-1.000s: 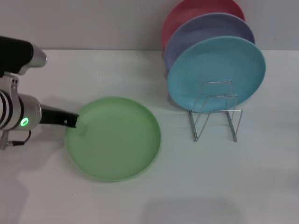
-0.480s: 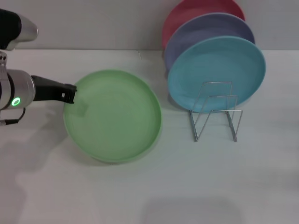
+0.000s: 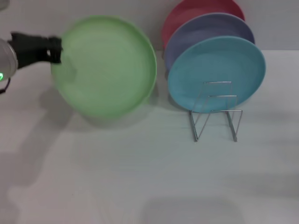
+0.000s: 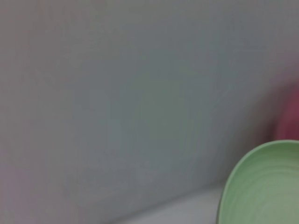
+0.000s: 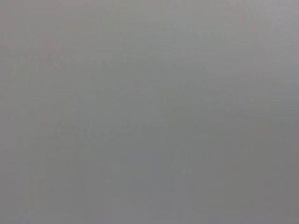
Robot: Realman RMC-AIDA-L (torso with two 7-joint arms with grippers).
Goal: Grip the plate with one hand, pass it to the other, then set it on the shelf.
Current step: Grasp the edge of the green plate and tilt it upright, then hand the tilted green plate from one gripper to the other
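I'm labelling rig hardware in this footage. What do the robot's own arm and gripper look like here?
Only the left arm shows, at the head view's left edge. The left gripper is matte black and blocky, on a black link that widens into a silver wrist with a small green light. No cables or markings can be made out. The right arm is out of view.
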